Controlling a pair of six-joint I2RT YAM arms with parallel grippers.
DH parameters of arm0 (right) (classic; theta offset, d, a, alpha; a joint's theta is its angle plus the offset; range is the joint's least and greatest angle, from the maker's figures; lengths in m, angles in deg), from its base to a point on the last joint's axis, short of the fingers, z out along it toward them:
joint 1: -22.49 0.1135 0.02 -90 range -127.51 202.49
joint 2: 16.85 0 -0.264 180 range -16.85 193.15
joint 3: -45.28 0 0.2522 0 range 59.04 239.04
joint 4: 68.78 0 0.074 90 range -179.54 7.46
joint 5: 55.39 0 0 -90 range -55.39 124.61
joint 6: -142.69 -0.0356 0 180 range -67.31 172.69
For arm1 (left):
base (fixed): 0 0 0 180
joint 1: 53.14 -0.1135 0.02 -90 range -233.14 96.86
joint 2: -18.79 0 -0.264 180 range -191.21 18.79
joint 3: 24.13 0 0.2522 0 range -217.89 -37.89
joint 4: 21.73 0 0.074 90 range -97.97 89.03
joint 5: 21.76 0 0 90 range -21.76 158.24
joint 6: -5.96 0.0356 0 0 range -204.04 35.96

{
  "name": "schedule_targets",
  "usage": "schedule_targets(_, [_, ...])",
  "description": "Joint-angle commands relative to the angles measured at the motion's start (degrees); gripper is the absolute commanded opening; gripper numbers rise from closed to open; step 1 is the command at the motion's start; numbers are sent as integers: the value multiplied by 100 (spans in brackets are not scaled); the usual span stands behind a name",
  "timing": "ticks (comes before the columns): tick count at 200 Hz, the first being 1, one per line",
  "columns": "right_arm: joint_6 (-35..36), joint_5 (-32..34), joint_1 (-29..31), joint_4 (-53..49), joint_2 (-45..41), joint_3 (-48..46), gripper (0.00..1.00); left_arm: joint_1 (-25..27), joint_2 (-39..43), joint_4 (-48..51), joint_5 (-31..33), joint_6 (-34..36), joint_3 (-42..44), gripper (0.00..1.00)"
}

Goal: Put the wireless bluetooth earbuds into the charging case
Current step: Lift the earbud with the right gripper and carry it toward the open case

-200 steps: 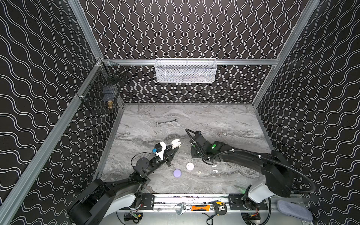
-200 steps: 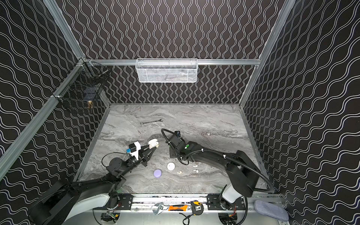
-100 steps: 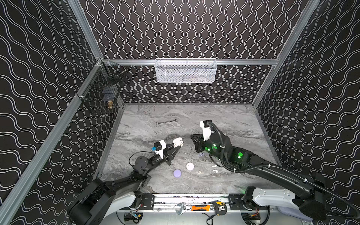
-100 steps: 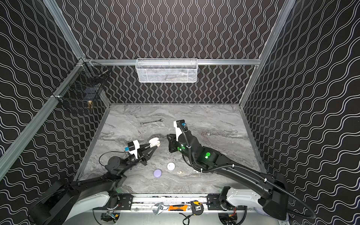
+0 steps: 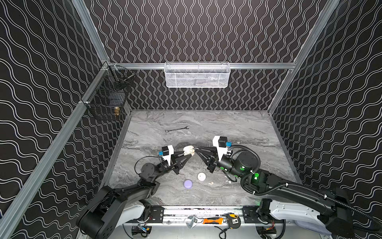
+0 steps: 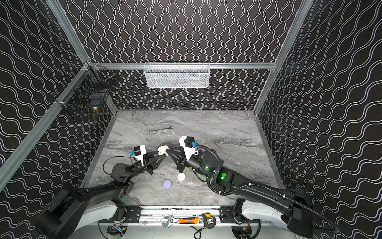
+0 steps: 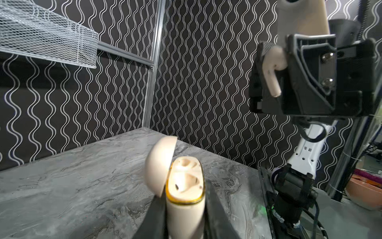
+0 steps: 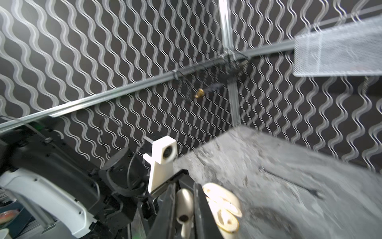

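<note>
New: right end effector (image 5: 198,149) swung up off bench (image 5: 227,128), now beside open case (image 7: 185,196), clenched on earbud (image 7: 272,69); left end effector (image 5: 187,154) grasping case; earbud looks ready to go in

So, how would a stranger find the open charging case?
Find the middle of the marble table. Above it the left gripper holds a cream case; unlike the lavender case and white case lying closed nearer the front, its lid is open.
</note>
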Motion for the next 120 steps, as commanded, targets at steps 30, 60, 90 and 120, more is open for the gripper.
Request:
schedule_targets(30, [568,-981,6,1846,70,-543,6,77,550,-484,-148,312,194,0])
schedule_targets(60, [569,-1053,10,1824,236,-501,5,223,583,-486,-354,424,122,0])
schedule_targets(90, [646,-1042,7,2028,222,-649,4,376,723,-485,-432,609,150,0])
schedule_targets(120, [702,-1015,5,2155,251,-748,4,505,744,-485,-561,696,108,0])
